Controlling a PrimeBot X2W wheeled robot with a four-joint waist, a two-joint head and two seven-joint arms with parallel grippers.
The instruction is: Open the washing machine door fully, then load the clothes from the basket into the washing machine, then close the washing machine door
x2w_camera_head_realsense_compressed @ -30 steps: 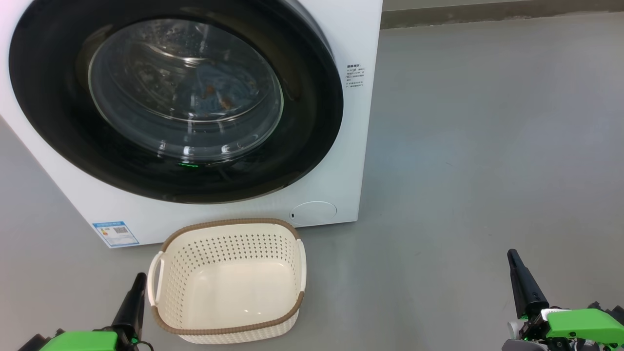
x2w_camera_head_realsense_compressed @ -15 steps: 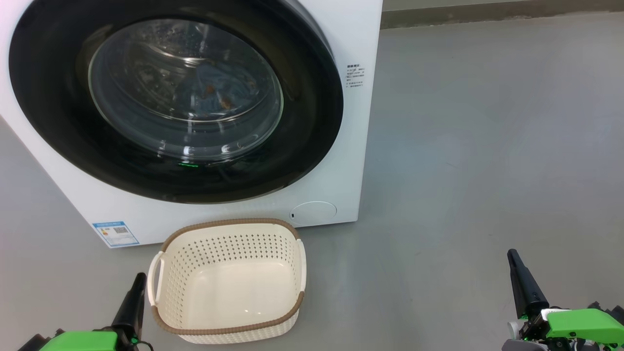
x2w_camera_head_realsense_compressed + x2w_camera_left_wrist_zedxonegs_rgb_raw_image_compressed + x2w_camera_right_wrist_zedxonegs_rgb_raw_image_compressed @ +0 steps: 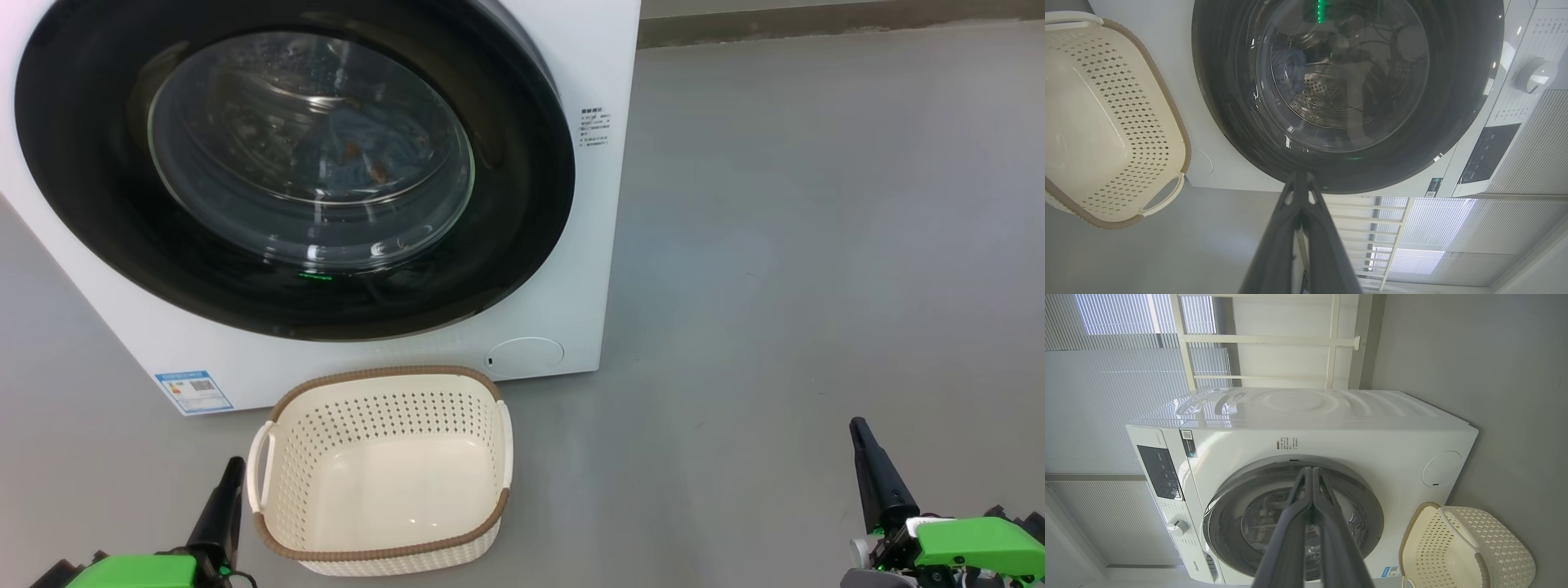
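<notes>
The washing machine stands at the upper left of the head view, and its black-rimmed door lies flat against the front, closed. Behind the glass I see the clothes, light blue with orange-brown spots, in the drum. On the floor in front sits the cream basket with nothing in it. My left gripper is shut, low beside the basket's left handle. Far off at the lower right, my right gripper is shut too. In the wrist views the left gripper and right gripper point at the door with fingers together.
Grey floor spreads to the right of the machine up to a dark baseboard. A blue label sticker and a round service flap mark the machine's lower front. A control knob and window blinds appear in the wrist views.
</notes>
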